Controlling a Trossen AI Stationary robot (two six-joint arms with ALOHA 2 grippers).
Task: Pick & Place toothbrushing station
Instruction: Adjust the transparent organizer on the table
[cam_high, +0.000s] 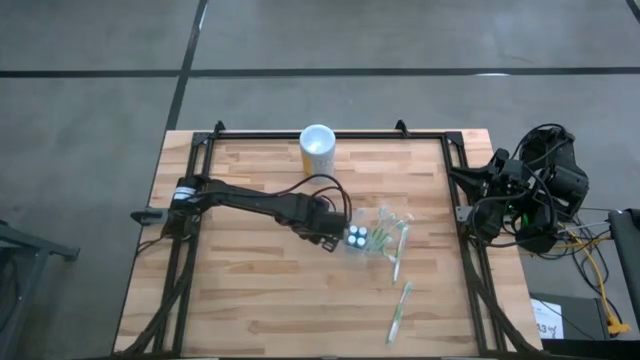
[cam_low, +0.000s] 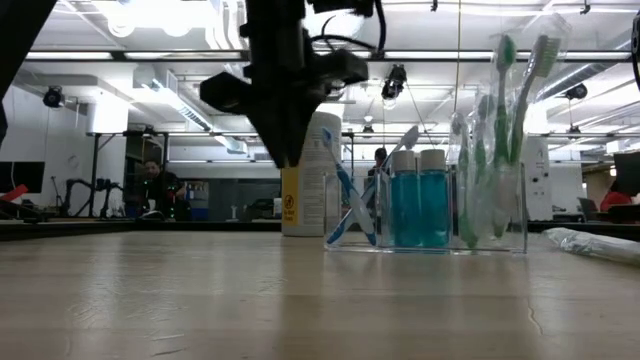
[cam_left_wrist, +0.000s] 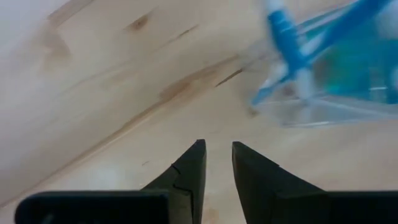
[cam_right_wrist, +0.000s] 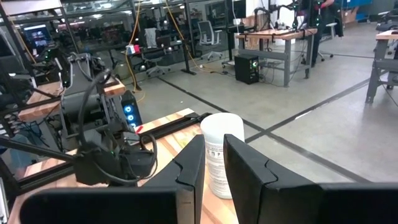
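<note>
**A:** Where does the clear, colourless see-through plastic toothbrushing station (cam_high: 375, 240) sit?

**B:** On the light wooden table (cam_high: 250, 290), right of centre in the high view. It holds four small bottles of blue liquid with white caps (cam_low: 420, 197), two blue-and-white toothbrushes (cam_low: 350, 195) leaning at a slant, and several green-and-white toothbrushes (cam_low: 500, 130) standing upright.

**A:** And the left gripper (cam_high: 335, 240)?

**B:** Just beside the station, on the side facing the table's left edge. From above it looks close to the clear wall, though I cannot tell whether it touches. The low view shows the dark arm hanging above the tabletop, left of the holder. In the left wrist view the two dark fingers (cam_left_wrist: 189, 177) stand nearly together with a narrow gap, nothing between them, and the holder's corner lies ahead over bare wood.

**A:** The right arm?

**B:** Folded up off the table's right edge. Its gripper (cam_right_wrist: 213, 168) also has its fingers close together, gripping nothing.

**A:** Anything else on the table?

**B:** A white canister with a partly yellow label (cam_high: 317, 148) near the far edge, well apart from the station, and two loose wrapped toothbrushes (cam_high: 400, 310) lying just past the holder toward the near right.
</note>
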